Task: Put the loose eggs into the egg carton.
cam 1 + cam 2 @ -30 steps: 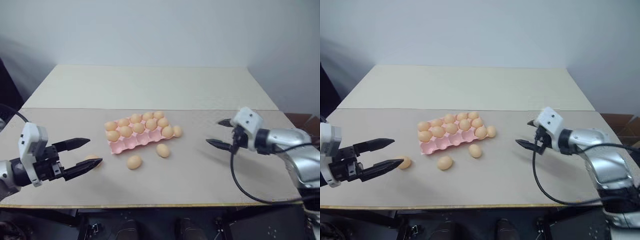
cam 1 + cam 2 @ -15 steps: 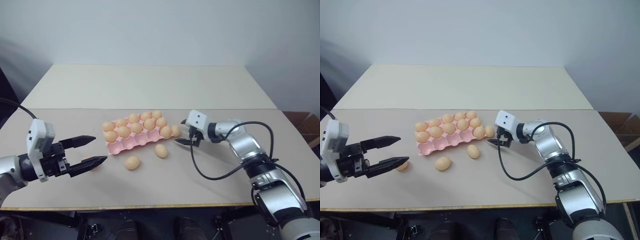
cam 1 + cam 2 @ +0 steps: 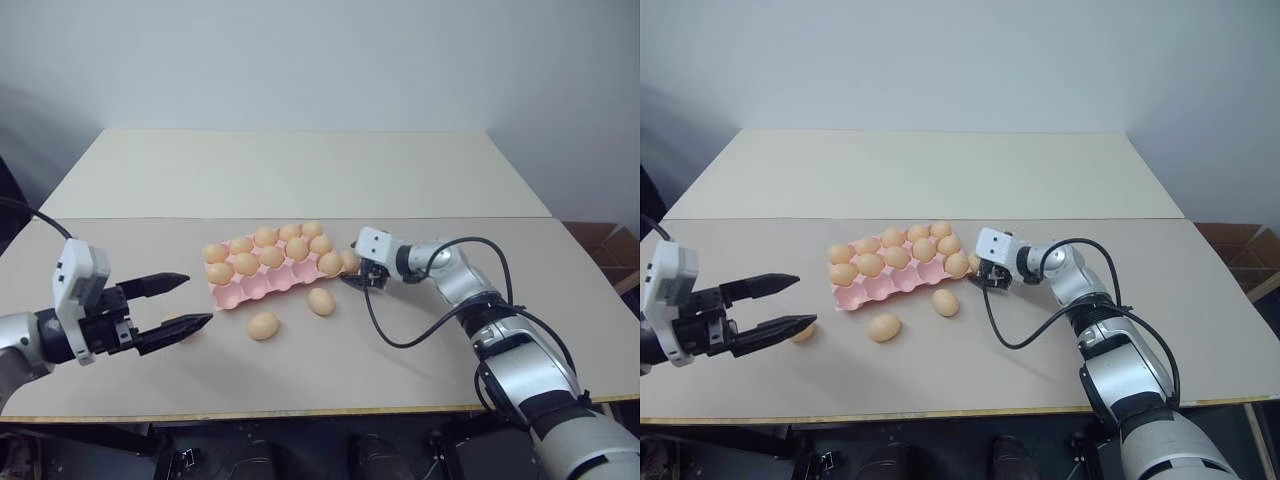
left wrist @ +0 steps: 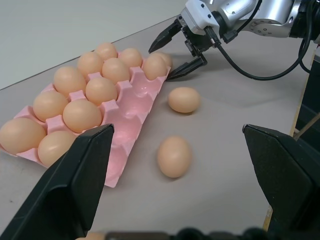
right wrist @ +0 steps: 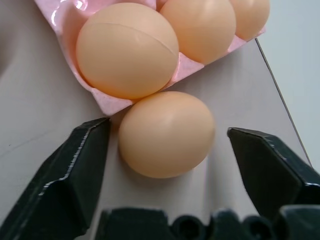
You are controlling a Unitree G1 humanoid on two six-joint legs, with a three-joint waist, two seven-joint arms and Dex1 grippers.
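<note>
Work surface: two light tabletops [image 3: 300,170] butted together, the nearer one [image 3: 400,370] beige, a straight seam between them. Plain pale wall [image 3: 320,60] behind. Dark floor below the front edge.

Table [image 3: 300,175]: pale top, two boards. On it: pink carton [image 3: 262,285]; loose eggs [image 3: 321,301], [image 3: 263,325], one [image 5: 166,134] touching the carton's corner.

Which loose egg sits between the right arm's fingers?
The egg touching the pink carton's right corner; the other loose eggs lie in front of the carton.
</note>
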